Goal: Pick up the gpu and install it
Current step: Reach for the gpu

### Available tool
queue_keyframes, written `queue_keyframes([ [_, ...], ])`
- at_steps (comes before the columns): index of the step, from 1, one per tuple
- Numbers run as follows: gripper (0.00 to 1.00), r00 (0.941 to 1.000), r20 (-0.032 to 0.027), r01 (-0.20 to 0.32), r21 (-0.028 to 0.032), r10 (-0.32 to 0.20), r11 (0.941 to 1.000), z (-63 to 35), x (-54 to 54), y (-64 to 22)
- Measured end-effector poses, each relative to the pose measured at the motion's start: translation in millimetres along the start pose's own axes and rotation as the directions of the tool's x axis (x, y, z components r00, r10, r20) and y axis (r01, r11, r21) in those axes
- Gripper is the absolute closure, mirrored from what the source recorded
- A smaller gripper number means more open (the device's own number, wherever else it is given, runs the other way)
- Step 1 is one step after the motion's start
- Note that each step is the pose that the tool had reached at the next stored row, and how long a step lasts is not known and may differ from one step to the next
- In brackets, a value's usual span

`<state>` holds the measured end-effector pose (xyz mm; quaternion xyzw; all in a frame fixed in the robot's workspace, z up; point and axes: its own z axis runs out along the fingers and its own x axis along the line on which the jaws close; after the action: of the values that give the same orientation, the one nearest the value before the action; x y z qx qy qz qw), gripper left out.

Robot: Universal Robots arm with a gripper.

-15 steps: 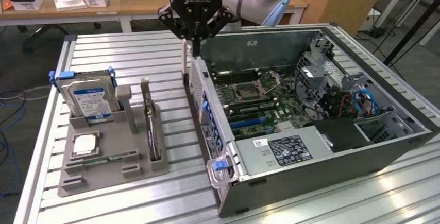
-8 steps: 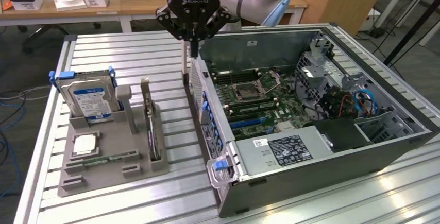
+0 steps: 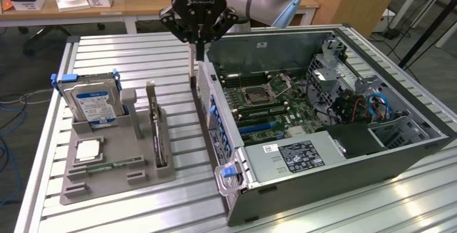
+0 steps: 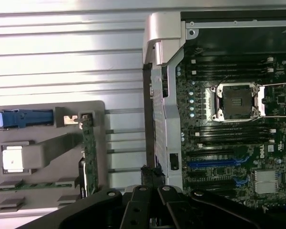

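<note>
exterior view shows the gpu point(image 3: 153, 121) upright in the grey holder point(image 3: 107, 182) on the tabletop point(image 3: 128, 51); wrist view looks down its thin edge. jaws together, empty, over the pc case wall point(image 3: 214, 115), gpu off toward the exterior view's left.

gpu point(image 4: 88, 152) | on edge in holder point(image 4: 43, 145) (grey) | gripper point(image 4: 150, 186) near case wall point(image 4: 164, 95)

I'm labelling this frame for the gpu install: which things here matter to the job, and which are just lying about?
Job in hand:
- gpu, upright in the grey holder
- open computer case
- motherboard
- gripper, above the case wall

Lying about:
- hard drive
- memory stick
- processor chip
</note>
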<state>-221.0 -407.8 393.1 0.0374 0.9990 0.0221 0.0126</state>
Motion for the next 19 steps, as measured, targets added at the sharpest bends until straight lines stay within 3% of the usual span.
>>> queue_keyframes([
  [19, 0.89, 1.0, 0.0, 0.0, 0.0, 0.0, 1.0, -0.5, 8.8, -7.4],
])
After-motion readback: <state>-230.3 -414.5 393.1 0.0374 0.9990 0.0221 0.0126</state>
